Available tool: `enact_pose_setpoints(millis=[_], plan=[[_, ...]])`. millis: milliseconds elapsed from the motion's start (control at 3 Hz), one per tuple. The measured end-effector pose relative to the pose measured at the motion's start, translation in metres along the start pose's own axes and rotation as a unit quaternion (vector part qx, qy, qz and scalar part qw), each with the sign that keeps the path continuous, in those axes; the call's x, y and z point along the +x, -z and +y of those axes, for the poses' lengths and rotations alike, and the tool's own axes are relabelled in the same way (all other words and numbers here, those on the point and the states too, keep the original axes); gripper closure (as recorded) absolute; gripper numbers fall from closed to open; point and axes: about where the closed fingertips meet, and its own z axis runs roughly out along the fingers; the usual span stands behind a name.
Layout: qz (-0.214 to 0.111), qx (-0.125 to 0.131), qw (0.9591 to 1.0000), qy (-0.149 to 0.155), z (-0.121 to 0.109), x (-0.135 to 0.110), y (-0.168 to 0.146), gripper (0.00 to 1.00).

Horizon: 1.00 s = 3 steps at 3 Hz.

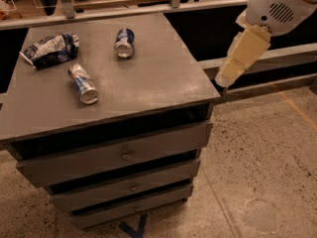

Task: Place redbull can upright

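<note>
The redbull can (83,83) lies on its side on the left part of the grey cabinet top (158,78), its silver end toward the front. It is slim, with blue and silver panels. My gripper (224,77) hangs in the air off the cabinet's right edge, well to the right of the can and touching nothing. It is cream-coloured and slants down to the left from the white arm housing (280,6).
A darker blue can (124,42) lies on its side near the back middle of the top. A crumpled blue-and-white snack bag (49,48) lies at the back left. The cabinet has three drawers (124,155). A rail and counter run behind; speckled floor is to the right.
</note>
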Motion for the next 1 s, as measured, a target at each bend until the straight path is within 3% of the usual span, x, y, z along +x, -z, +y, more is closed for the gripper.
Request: enact_pose_setpoints(millis=[333, 667, 1000], plan=[[0.009, -0.023, 0.9985, -0.049, -0.005, -0.028, -0.022, 0.00], [0.000, -0.052, 0.9904, -0.128, -0.010, -0.054, -0.048, 0.00], [0.001, -0.053, 0.9836, -0.172, -0.009, -0.056, -0.050, 0.00]])
